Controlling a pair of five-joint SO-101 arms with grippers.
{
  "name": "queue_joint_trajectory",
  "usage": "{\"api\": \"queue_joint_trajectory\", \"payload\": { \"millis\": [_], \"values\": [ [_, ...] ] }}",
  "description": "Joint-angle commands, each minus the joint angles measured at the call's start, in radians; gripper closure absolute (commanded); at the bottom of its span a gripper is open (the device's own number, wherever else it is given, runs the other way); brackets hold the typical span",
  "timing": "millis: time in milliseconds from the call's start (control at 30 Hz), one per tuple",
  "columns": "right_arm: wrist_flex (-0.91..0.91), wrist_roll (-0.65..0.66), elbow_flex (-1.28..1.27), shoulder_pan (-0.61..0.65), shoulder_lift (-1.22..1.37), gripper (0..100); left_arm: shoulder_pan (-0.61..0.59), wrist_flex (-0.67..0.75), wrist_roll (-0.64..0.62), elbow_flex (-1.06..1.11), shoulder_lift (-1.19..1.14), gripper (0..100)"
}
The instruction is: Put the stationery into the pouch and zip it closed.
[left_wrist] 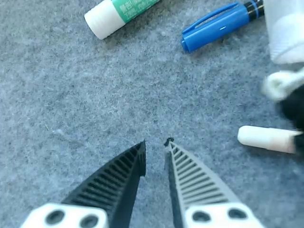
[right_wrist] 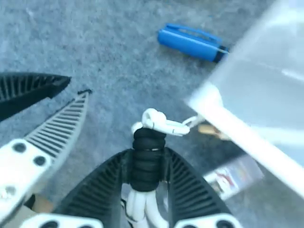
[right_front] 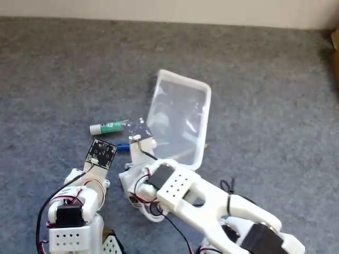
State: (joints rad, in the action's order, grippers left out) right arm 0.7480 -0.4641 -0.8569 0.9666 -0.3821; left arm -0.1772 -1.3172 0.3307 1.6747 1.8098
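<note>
The clear pouch (right_front: 180, 114) lies flat mid-table, its white-edged corner (right_wrist: 223, 111) close to my right gripper (right_wrist: 147, 156). That gripper is shut on the pouch's black ribbed zipper pull (right_wrist: 148, 161), which ends in a white clip (right_wrist: 159, 122). A blue pen (left_wrist: 221, 23) and a green-and-white glue stick (left_wrist: 121, 14) lie on the carpet just beyond my left gripper (left_wrist: 156, 144). It hovers low over bare carpet, open by a narrow gap and holding nothing. From above, the pen (right_front: 123, 147) sits between both arms and the glue stick (right_front: 108, 127) is to the pouch's left.
A small labelled item (right_wrist: 232, 175) and a tan piece (right_wrist: 211, 130) lie by the pouch's edge. A white cylindrical piece (left_wrist: 266, 138) rests beside the other arm. Grey carpet (right_front: 63, 69) stretches free to the left and back.
</note>
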Motion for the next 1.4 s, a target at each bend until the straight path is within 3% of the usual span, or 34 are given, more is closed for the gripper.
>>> {"api": "queue_joint_trajectory", "payload": {
  "millis": [0, 567, 1367],
  "values": [
    [0.127, -0.002, 0.042, -0.054, -0.114, 99.4, -0.004, -0.008, -0.009, 0.021, 0.012, 91],
    [0.274, 0.327, 0.036, -0.249, -0.137, 99.4, -0.004, -0.008, -0.009, 0.021, 0.012, 91],
    [0.274, 0.537, 0.041, -0.262, -0.148, 99.4, -0.004, -0.008, -0.009, 0.021, 0.012, 91]
  ]
}}
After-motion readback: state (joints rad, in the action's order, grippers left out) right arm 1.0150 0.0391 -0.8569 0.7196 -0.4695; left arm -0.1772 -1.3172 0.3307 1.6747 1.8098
